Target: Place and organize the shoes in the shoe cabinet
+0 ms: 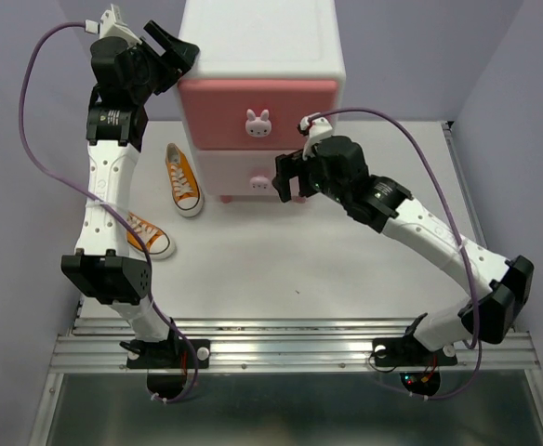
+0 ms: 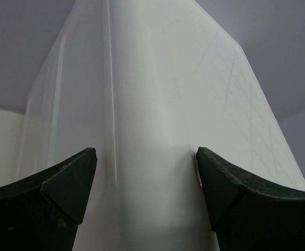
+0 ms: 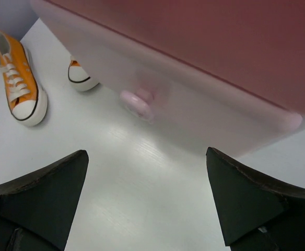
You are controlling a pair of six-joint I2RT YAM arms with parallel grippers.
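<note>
Left gripper (image 2: 146, 157) is open against the shoe cabinet (image 1: 262, 37), likely bracing it. Right gripper (image 3: 147, 157), open, faces the lower drawer (image 1: 230, 165).

Open table (image 1: 281, 269) before the shoe cabinet (image 1: 260, 56) — orange shoes (image 1: 182, 177) obstruct its left flank.

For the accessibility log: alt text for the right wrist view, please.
The right pincer, open, faces the pink front of the shoe cabinet over the white table. One orange shoe lies upper left; a second orange shoe is partly hidden by the cabinet.
</note>
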